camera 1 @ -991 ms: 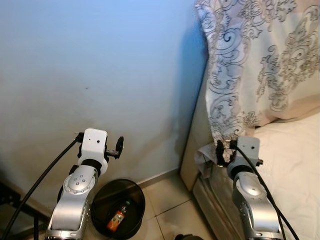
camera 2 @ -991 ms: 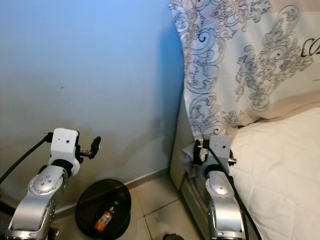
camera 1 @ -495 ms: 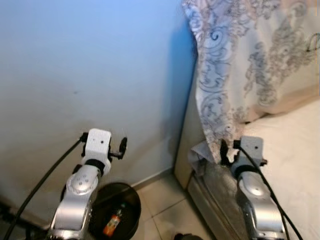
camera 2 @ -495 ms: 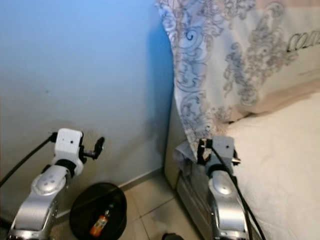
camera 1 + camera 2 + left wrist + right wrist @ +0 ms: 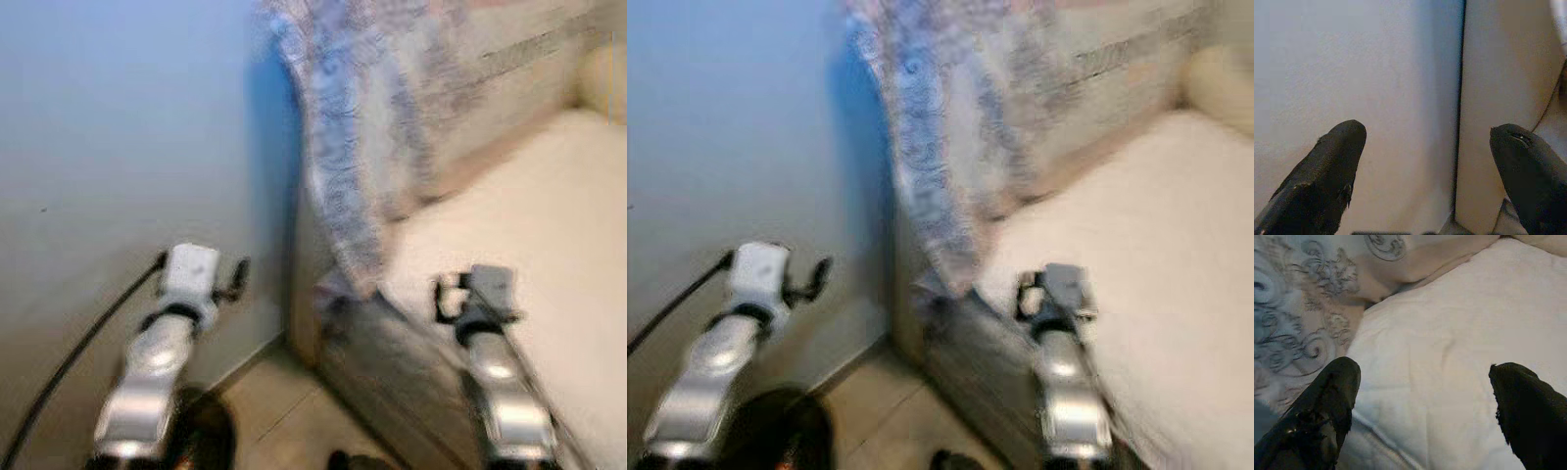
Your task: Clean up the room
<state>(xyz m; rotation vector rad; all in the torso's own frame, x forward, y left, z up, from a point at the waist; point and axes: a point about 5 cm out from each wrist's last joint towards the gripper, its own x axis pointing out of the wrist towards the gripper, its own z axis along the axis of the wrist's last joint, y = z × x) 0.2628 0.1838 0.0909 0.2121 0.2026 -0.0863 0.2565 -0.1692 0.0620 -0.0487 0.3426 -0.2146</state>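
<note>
**A:** where's the cleanup at rn? what's the task thing even?

**B:** only trash-related thing I can spot is the bin [image 5: 201, 436], dark round blob at bottom left of the head view, on the floor [image 5: 274, 406] by the wall [image 5: 108, 137], half behind the left arm. There's a tiny orange smear in it in the other eye, can't tell what it is tbh. So imo maybe one item binned, rest of the room unknown. I'd call it early/mid, nothing in hand.

**A:** grippers?

**B:** left gripper [image 5: 1427, 147] is spread wide, empty, pointing at the wall corner next to the bed [image 5: 549, 215] side. Right gripper [image 5: 1425, 382] also spread wide, empty, hovering over the white mattress cover, not touching afaict. Patterned cloth cover [image 5: 333, 147] hangs at upper middle, drooping onto the bed edge.

**A:** anything left to pick up?

**B:** can't see any loose clutter on the bed or floor here, but both head pics are badly blurred, so small stuff could be missed. Something dark at the bottom edge center is cut off, no idea what. Bin's mostly cropped + hidden by the arm. Right side of the bed runs out of frame.
</note>
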